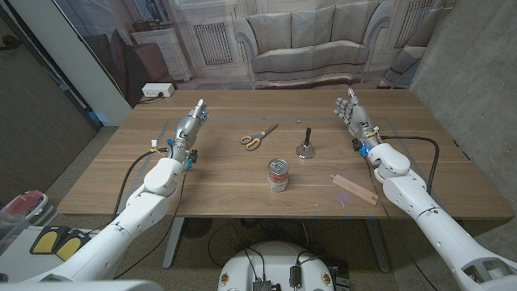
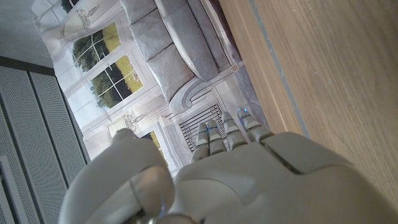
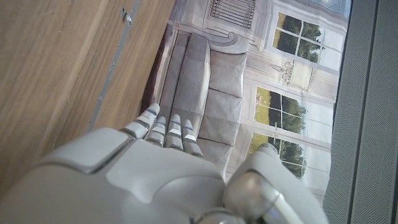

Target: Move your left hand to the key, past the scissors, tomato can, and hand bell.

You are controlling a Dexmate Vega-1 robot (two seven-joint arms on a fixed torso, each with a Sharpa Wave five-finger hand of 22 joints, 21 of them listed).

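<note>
Wooden table, sofa backdrop | my left hand upper left, fingers apart, holding nothing | key upper centre | risk: sweeping across clips scissors or topples hand bell

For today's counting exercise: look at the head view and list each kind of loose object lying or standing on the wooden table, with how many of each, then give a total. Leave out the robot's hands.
Scissors: 1
Tomato can: 1
Hand bell: 1
Small key: 1
Wooden block: 1
Total: 5
</note>
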